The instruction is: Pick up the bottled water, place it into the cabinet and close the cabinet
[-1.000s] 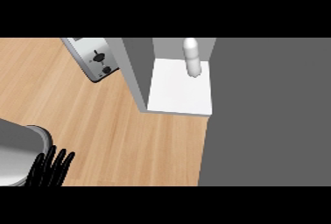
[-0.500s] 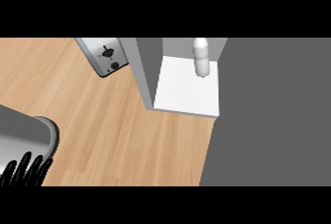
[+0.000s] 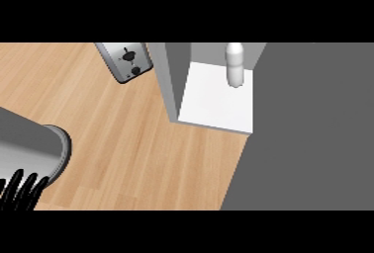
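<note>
The bottled water [image 3: 234, 64], a pale slim bottle, is inside the cabinet at the back of its white shelf [image 3: 215, 104], with no hand near it. The cabinet stands open toward me, a grey side wall [image 3: 172, 81] on its left. My left hand [image 3: 22, 190] shows at the lower left corner, far from the cabinet. Its black fingers are straight and hold nothing. A grey metal container lies just above it. My right hand is out of view.
A metal toaster [image 3: 130, 62] sits on the wooden counter [image 3: 139, 148] just left of the cabinet. A large flat dark grey surface [image 3: 314, 128] fills the right side, from the shelf's right edge down to the bottom.
My left hand has moved left and down toward the corner of the view. The cabinet, bottle and toaster have shifted slightly right in the picture; the bottle stays on the shelf.
</note>
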`<state>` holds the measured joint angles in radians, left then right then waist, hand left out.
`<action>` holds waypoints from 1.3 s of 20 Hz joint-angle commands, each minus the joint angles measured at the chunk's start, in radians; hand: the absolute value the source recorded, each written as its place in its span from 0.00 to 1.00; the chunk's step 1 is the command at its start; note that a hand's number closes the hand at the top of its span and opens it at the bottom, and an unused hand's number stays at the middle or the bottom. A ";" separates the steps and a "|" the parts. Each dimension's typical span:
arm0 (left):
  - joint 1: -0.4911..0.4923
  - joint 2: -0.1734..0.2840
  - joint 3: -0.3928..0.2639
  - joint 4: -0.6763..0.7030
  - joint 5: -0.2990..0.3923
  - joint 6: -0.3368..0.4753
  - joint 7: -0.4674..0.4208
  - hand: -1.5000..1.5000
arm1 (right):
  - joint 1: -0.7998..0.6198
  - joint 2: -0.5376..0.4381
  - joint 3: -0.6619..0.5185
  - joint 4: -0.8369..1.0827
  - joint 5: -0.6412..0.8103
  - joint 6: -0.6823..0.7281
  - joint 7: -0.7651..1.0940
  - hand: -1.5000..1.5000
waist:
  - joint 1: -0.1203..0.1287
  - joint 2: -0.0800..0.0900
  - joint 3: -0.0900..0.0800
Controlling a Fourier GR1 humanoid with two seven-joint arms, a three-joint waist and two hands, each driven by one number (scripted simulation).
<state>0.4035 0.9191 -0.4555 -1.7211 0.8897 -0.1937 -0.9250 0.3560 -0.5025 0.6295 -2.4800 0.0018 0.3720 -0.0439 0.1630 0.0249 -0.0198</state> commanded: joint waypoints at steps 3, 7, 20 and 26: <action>0.002 0.034 0.023 -0.010 0.015 -0.038 0.001 0.00 | -0.082 0.091 0.101 0.068 -0.013 -0.035 0.164 1.00 | 0.012 0.008 0.001; -0.003 0.050 0.047 0.000 0.029 -0.051 0.001 0.00 | -0.097 0.126 0.056 0.093 -0.047 -0.049 0.173 1.00 | 0.021 0.022 0.000; -0.028 0.075 0.101 0.004 0.074 -0.081 0.021 0.00 | -0.272 0.293 -0.034 0.328 -0.361 -0.069 0.306 1.00 | 0.028 0.032 0.009; 0.030 0.084 0.104 0.025 0.082 -0.109 0.014 0.00 | -0.494 0.416 -0.215 0.541 -0.350 -0.184 0.344 1.00 | 0.008 0.007 0.012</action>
<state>0.4069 0.9938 -0.3582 -1.7132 0.9635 -0.2600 -0.8916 -0.0175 -0.1877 0.5043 -2.1026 -0.3816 0.3283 0.2411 0.1843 0.0339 -0.0136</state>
